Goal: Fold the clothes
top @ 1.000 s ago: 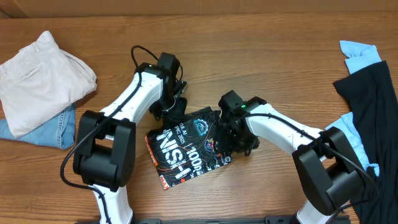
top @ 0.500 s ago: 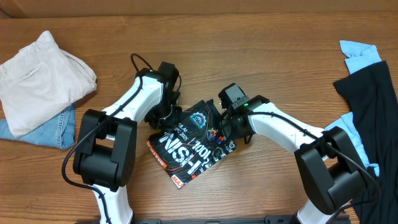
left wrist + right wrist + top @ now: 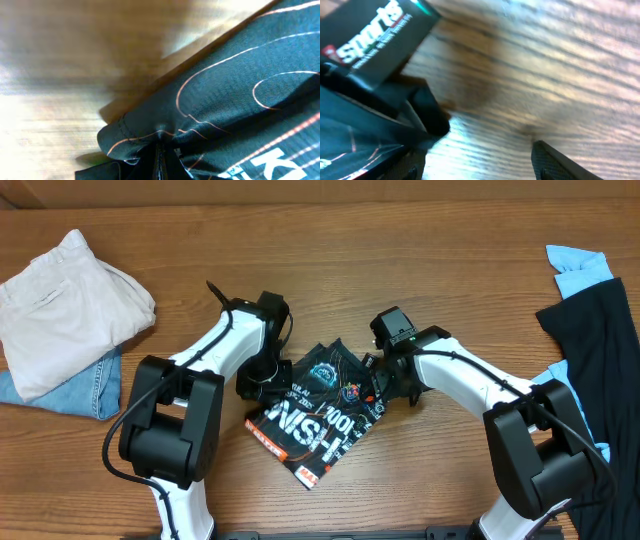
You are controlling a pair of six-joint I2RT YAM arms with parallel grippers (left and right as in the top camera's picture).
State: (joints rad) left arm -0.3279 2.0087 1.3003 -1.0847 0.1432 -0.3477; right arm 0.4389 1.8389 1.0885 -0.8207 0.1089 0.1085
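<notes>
— Table: what lies on it?
— Your folded black jersey, at the centre, between both arms.
— Grippers?
— Your left gripper is clamped on its hem. Your right gripper stands spread beside its right edge, gripping nothing.

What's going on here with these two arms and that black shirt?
Two robot arms are folding clothes. The left gripper is pinched shut on an edge of the folded black jersey mid-table; the right gripper is open beside its other side. Black and light-blue garments lie at the table's right edge.
</notes>
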